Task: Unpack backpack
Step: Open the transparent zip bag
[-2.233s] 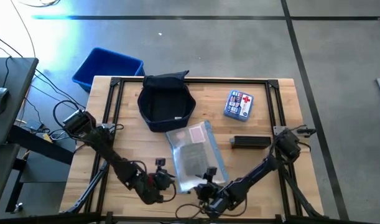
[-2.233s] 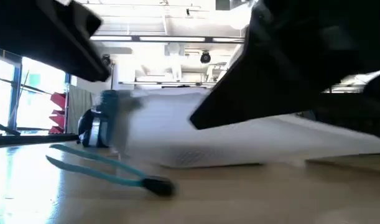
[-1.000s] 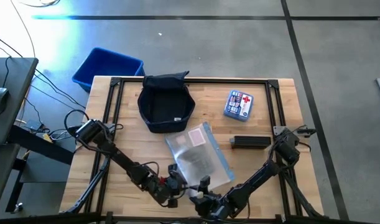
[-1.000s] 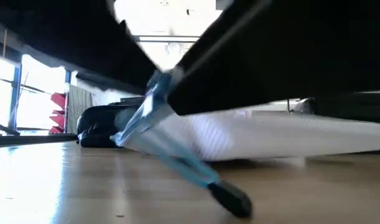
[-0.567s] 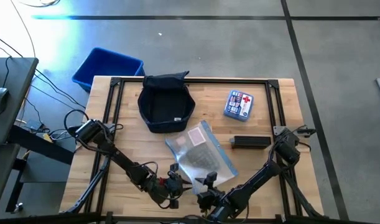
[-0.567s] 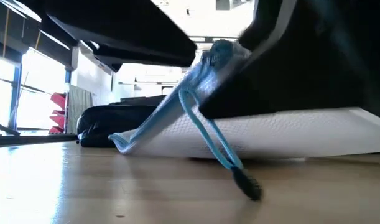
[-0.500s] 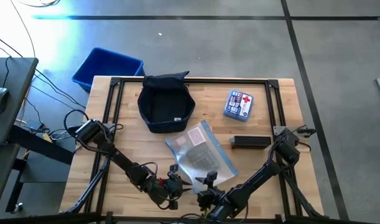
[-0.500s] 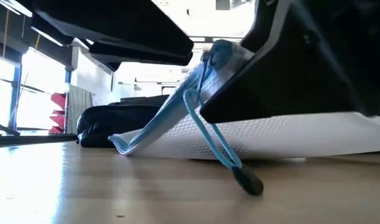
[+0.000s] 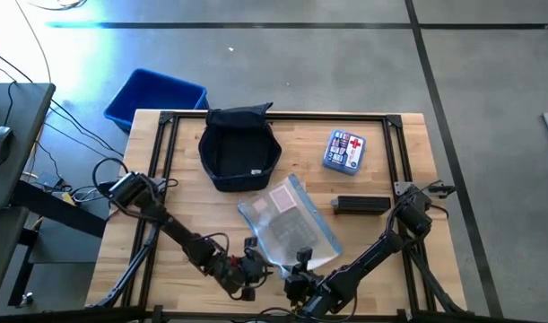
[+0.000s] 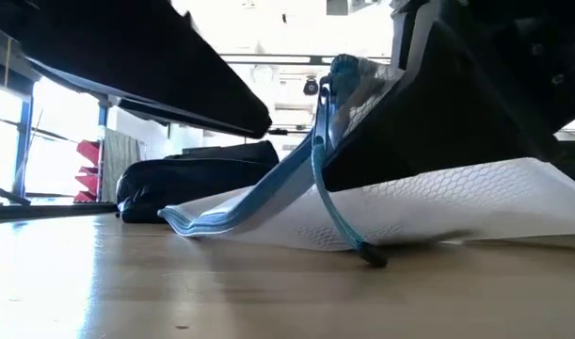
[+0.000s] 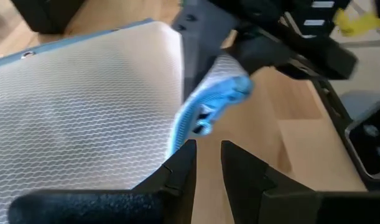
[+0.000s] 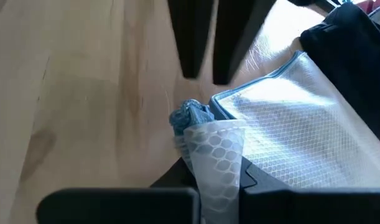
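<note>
At the table's near edge the right gripper (image 9: 302,266) is clamped on the blue-edged corner of the flat clear plastic zip pouch (image 9: 287,226), lifting it; the left gripper (image 9: 256,266) sits just beside, fingers narrowly parted and empty. Beyond the pouch, the small dark navy soft fabric backpack (image 9: 239,148) rests open near the far edge. It looks light and floppy, likely to sag, so its rim seems the best hold
</note>
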Controlling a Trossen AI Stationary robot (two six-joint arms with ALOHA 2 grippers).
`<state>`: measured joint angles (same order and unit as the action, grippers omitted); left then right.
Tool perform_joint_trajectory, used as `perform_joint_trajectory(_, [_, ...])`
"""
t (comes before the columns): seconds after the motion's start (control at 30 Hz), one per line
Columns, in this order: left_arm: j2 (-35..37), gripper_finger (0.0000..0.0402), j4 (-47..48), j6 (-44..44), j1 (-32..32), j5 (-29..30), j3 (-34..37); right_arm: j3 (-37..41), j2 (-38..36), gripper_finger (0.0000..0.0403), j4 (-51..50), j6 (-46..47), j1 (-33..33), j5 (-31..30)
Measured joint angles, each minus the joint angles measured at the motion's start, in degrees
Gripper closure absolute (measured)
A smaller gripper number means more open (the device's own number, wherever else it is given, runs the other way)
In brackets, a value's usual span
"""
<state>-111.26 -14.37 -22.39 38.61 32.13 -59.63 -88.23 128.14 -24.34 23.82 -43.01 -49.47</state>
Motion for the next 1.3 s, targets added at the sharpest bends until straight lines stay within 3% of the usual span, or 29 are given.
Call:
perform_joint_trajectory(0.23, [0.00, 0.0340, -0.55, 0.04, -0.76, -1.01, 0.00, -3.72, 0.00, 0.0402, 0.02, -1.84, 1.27, 0.96])
perform_joint_trajectory(0.8, [-0.11, 0.0307, -3.55, 0.62, -0.71, -5.77, 0.13, -3.88, -0.09, 0.0401, 0.35, -1.80, 2.72, 4.96])
perform_joint_trajectory(1.13, [-0.11, 0.0289, -4.62, 3.12, 1.01, -8.94, 0.04, -3.88, -0.11, 0.0337, -0.34, -1.15, 3.18, 8.21])
perform_joint_trajectory(1.3, [-0.11, 0.0288, -4.77, 3.04, 0.43, -6.21, 0.04, -3.88, -0.11, 0.0365, -0.65, -1.82, 2.94, 7.57])
